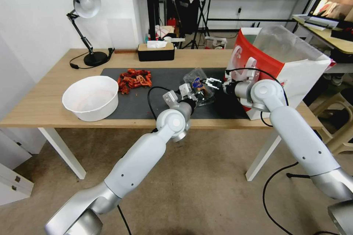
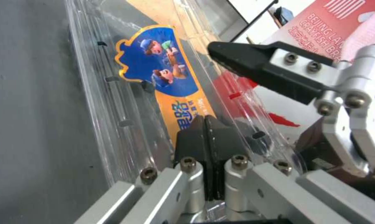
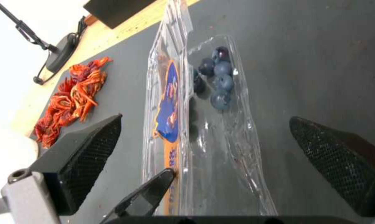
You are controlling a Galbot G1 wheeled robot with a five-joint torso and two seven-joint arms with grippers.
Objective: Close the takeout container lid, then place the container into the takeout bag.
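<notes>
While my left gripper [image 2: 205, 130] pinches the clear ribbed lid [image 2: 154, 77] shut-fingered, my right gripper [image 3: 204, 152] spreads wide, its textured pads either side of the takeout container [image 3: 220, 102].

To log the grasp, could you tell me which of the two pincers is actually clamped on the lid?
The left pincer, shut on the stickered lid; the right pincer stands open astride the takeout container.

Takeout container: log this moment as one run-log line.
left gripper: shut on lid | right gripper: open beside container | lid: partly raised | bag: standing open
</notes>
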